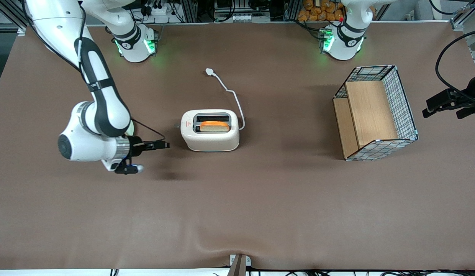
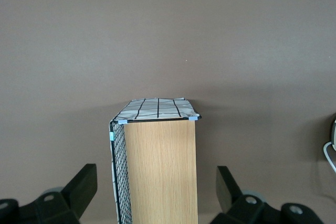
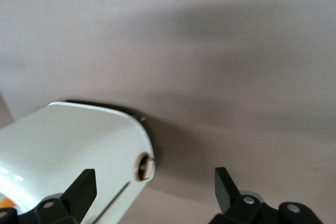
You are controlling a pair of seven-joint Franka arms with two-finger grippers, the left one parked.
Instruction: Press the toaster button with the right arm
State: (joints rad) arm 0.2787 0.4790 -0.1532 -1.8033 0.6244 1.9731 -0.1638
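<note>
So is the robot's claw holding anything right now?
No, nothing is held. The gripper is open and empty, hovering beside the toaster, apart from it, not yet touching the toaster button.

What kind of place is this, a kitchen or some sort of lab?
Likely a robotics lab: the toaster sits on a brown-covered table between mounted arms, with cabling along the table's edge. The right arm's claw, open, sits beside the toaster.

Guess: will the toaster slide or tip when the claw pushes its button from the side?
The toaster looks light and sits loose on the smooth brown table cover, so it may slide. It is low and wide, so tipping seems unlikely. The claw is beside it, apart, level with the toaster button.
</note>
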